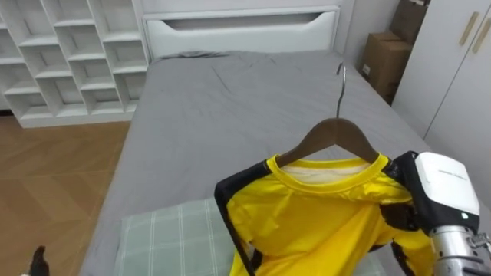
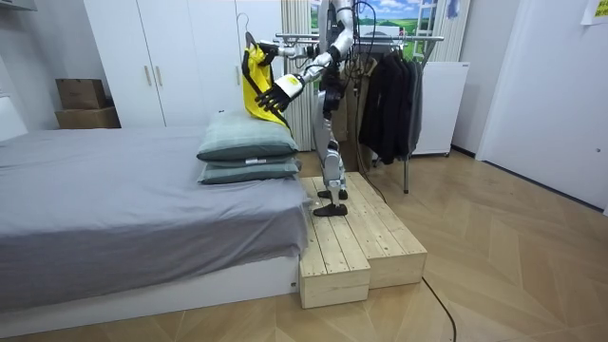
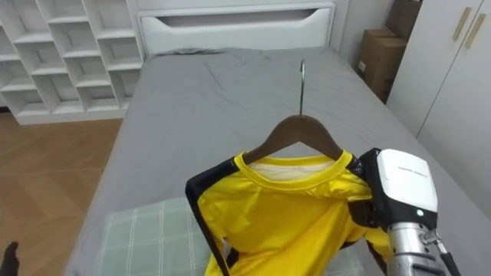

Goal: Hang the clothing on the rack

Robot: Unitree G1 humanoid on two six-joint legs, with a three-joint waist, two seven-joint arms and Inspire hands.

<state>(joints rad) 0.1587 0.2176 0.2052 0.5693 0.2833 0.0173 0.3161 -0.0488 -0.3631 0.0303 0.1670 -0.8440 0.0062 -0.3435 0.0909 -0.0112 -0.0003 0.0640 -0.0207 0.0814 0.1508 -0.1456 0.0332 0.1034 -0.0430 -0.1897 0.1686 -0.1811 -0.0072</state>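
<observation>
A yellow shirt with black trim (image 1: pixel 322 218) hangs on a wooden hanger (image 1: pixel 334 138) whose metal hook (image 1: pixel 341 84) points up, held in the air over the foot of the bed. My right hand (image 1: pixel 441 180) comes in from the lower right and grips the shirt's right shoulder, its dark fingers partly tucked behind the cloth. A fingertip of my left hand (image 1: pixel 36 261) shows at the lower left edge, away from the shirt. In the room view I stand on a wooden platform (image 2: pixel 351 237) facing the bed, the shirt (image 2: pixel 255 81) raised before me and my left hand (image 2: pixel 277 92) relaxed.
Two green checked pillows (image 2: pixel 247 142) lie stacked on the grey bed (image 1: pixel 230 100) just below the shirt. Behind me a clothes rack (image 2: pixel 418 38) carries dark garments (image 2: pixel 389 90). White shelves (image 1: pixel 69 54), cardboard boxes (image 1: pixel 383 57) and a wardrobe (image 1: pixel 460 69) flank the bed.
</observation>
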